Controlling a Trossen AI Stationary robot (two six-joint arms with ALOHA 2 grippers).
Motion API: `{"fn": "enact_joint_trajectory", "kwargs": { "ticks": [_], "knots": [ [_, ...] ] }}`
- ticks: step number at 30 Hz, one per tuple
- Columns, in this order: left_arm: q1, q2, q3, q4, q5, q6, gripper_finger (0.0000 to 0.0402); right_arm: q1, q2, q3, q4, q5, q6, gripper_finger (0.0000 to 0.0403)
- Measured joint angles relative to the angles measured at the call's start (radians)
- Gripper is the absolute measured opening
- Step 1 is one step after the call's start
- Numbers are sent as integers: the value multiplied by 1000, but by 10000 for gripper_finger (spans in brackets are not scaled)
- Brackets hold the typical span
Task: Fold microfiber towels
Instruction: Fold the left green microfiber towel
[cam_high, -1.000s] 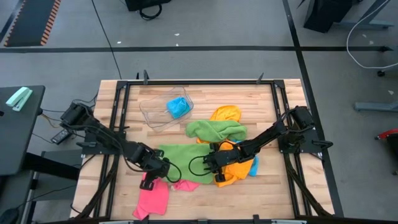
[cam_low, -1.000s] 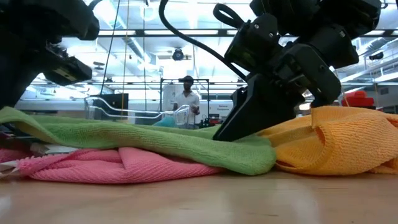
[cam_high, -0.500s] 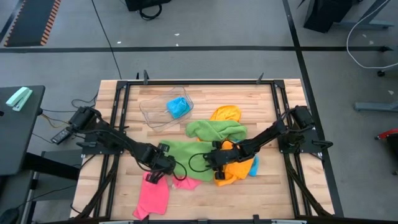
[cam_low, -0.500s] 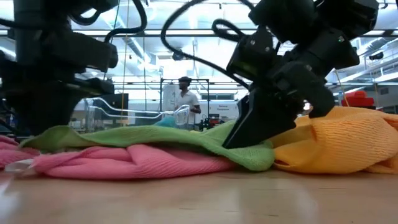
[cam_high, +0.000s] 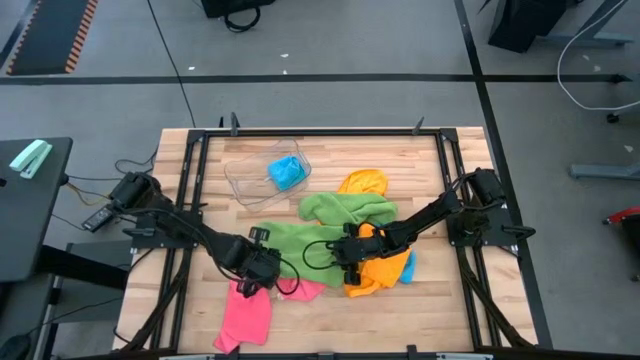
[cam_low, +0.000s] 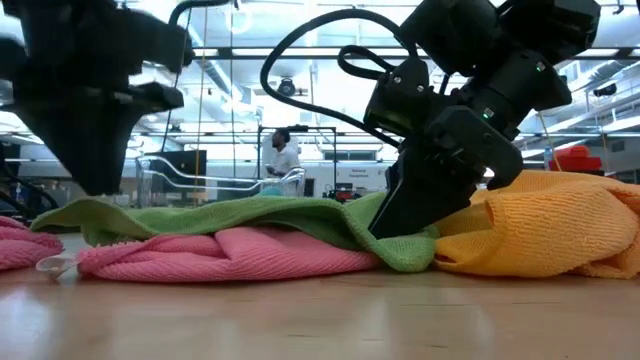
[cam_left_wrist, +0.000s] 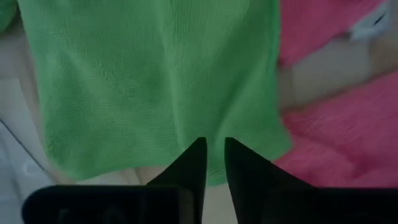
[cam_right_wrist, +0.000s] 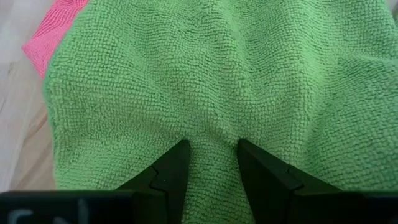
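Viewing mid-table (cam_high: 200, 190): my right tool (cam_right_wrist: 210, 147) rests open on the green towel (cam_high: 300, 243); my left tool (cam_left_wrist: 212, 148), fingers slightly parted, grips nothing above that towel's edge, beside the pink towel (cam_high: 247, 312).

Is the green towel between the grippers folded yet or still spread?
Spread, not folded: the green towel lies as one rumpled layer over the pink towel, with the right gripper pressing its edge.

I'm looking at a grey floor (cam_high: 330, 50) around the wooden worktop (cam_high: 440, 310), a black side table (cam_high: 25, 215) by its left edge, and bright ceiling lights (cam_low: 300, 75) over a person (cam_low: 283, 160) far behind.
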Motion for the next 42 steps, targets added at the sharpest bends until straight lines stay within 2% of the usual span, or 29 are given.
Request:
{"fn": "enact_joint_trajectory", "kwargs": {
  "ticks": [5, 15, 17, 20, 26, 31, 36, 40, 42],
  "knots": [
    [-34, 3, 11, 79, -21, -129, 70, 0, 0, -1, 1, 1, 15, 149],
    [-135, 9, 11, 112, -156, -223, 191, 0, 2, -3, 10, 1, 12, 149],
    [-148, 27, 11, 110, -200, -220, 204, 0, 2, -3, 12, 1, 11, 149],
    [-160, 73, 11, 109, -211, -212, 208, 1, 2, -3, 12, 1, 10, 149],
    [-163, 161, 11, 71, -223, -218, 183, 1, 3, -3, 15, 2, 10, 149],
    [-166, 174, 11, 14, -239, -224, 147, 1, -8, -4, 6, 1, -10, 149],
    [-165, 173, 20, -46, -246, -257, 93, 21, -86, -8, 0, 22, -54, 149],
    [-158, 173, 52, -113, -247, -296, 22, 80, -101, -6, 37, 60, -111, 149],
    [-156, 173, 83, -142, -262, -297, 11, 109, -97, -6, 89, 67, -141, 149]
  ]
}}
